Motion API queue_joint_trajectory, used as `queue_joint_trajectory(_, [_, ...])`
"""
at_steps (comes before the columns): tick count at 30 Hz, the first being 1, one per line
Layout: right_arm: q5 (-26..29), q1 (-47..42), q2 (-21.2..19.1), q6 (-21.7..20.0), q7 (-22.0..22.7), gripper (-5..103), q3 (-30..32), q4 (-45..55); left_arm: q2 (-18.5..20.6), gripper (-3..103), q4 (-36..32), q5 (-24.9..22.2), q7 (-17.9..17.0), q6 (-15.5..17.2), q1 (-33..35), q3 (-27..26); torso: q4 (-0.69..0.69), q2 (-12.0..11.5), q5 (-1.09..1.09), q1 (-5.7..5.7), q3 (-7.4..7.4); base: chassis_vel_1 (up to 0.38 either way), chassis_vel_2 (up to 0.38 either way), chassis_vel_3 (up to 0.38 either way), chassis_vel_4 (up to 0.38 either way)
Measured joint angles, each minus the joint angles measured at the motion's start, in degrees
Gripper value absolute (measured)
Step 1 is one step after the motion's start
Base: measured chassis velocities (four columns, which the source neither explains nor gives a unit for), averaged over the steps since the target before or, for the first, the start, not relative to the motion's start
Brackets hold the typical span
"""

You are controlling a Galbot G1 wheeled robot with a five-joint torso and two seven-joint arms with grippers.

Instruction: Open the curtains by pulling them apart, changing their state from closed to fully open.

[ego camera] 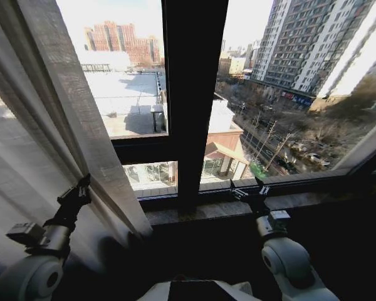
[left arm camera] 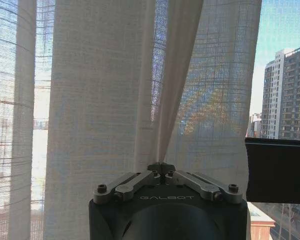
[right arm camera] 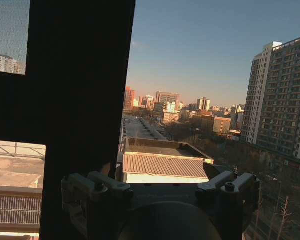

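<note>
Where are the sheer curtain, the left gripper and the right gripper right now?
sheer curtain (ego camera: 81, 119): head view, on the gathered folds at the window's left.
left gripper (left arm camera: 161, 166): left wrist view, at the fingertips pinched on a fold.
right gripper (ego camera: 249, 191): head view, between the fingertips by the sill.

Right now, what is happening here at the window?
The left tool is shut on a fold of the sheer curtain, which is gathered at the left side of the window. The right tool hangs open by the window sill, holding nothing. Most of the glass is uncovered.
</note>
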Motion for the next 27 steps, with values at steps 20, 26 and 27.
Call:
queue_joint_trajectory(20, [-0.02,0.16,-0.57,-0.04,0.01,100,-0.28,-0.34,-1.57,0,-0.41,1.53,0.28,-0.66,0.57,0.16,0.00,0.00,0.03,0.00,0.00,0.350,0.348,-0.356,-0.344])
queue_joint_trajectory(26, [-0.01,0.68,-0.88,-0.05,-0.01,100,-0.55,-0.62,-2.16,0,-0.64,2.26,0.30,-0.90,0.94,0.19,0.01,0.00,0.02,0.00,0.00,0.341,0.350,-0.349,-0.342])
queue_joint_trajectory(27, [-0.01,0.79,-0.97,-0.06,-0.05,100,-0.68,-0.65,-2.37,0,-0.76,2.51,0.31,-1.00,1.11,0.20,0.02,0.00,0.02,0.00,0.01,0.356,0.326,-0.355,-0.334])
